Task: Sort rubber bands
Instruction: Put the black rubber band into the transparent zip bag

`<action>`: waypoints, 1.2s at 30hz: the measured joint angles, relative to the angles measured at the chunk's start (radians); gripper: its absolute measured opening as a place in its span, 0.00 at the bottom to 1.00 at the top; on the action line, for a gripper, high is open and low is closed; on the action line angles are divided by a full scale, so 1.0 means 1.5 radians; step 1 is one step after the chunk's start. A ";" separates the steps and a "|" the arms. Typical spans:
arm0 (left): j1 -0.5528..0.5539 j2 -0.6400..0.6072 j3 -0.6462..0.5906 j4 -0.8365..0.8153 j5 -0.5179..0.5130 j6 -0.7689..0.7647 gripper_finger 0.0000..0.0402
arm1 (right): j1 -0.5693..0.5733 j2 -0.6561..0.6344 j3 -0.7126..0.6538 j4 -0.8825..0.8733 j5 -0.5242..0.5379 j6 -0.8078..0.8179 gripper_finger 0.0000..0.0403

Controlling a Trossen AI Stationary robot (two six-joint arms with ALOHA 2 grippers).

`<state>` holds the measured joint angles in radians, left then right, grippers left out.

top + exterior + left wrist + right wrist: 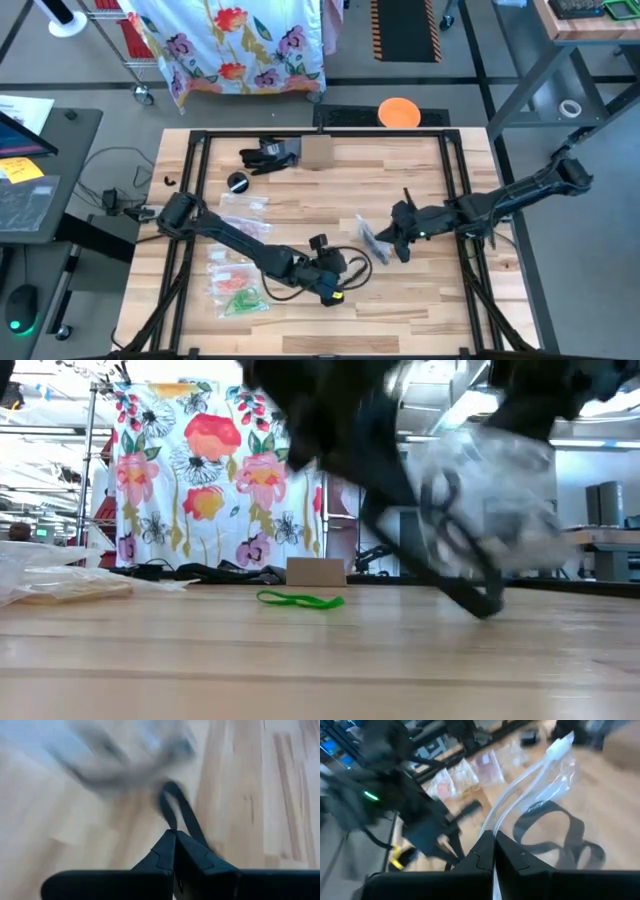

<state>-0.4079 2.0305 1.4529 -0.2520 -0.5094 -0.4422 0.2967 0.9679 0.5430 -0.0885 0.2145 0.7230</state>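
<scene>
- Left gripper (174,837) sits low near the front-middle of the desk (330,190), fingers pressed together on a black rubber band (177,812); the loop runs out from the tips, so it looks pinched, tho blur hides how much is caught
- Right gripper (493,840) is just beside it, fingers pressed together on the edge of a clear zip bag (545,775) w/ more dark bands (555,832) showing thru the plastic
- Green rubber band (300,600) lies loose on the desk farther back; sorted bags (238,285) w/ red, green and pale bands rest on the left side
- Risk: thin band gripped at the tips only, so it could slip or snap free if pulled fast
- Risk: bag mouth may sag shut since only one edge is held, so the band misses the opening
- Risk: the arms are close, so a swing could knock the bag loose
</scene>
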 joint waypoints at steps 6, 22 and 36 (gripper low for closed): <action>-0.008 -0.071 0.027 -0.001 -0.101 0.122 0.00 | -0.029 0.054 0.000 -0.052 -0.036 0.042 0.00; 0.085 -0.087 0.019 0.086 -0.130 0.270 0.00 | -0.028 0.132 0.000 0.151 -0.038 0.019 0.00; 0.084 -0.106 0.021 0.146 -0.117 0.338 0.00 | -0.034 0.132 0.000 0.149 -0.038 0.005 0.00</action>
<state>-0.2820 1.8709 1.4845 -0.0322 -0.6854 0.0647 0.2459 1.1652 0.5430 0.1345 0.1574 0.7299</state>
